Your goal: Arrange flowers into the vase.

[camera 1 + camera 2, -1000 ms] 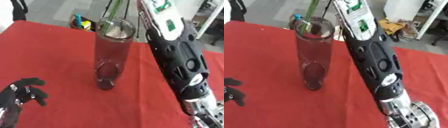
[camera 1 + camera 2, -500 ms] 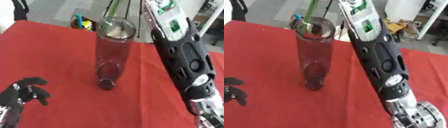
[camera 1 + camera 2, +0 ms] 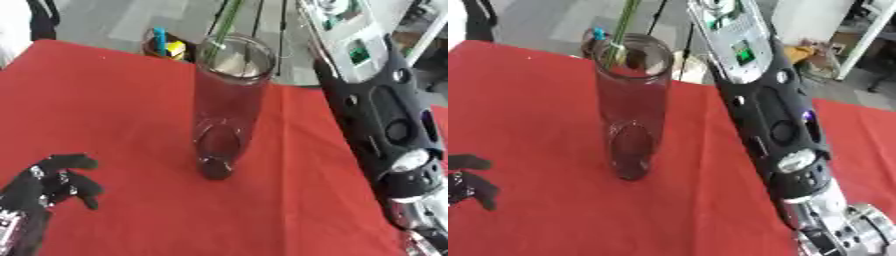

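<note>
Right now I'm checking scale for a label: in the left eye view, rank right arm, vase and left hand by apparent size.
1. Right arm, though nearness inflates it.
2. Vase.
3. Left hand.

clear vase (image 3: 229,105) upright, green stems (image 3: 626,22) inside.
</note>
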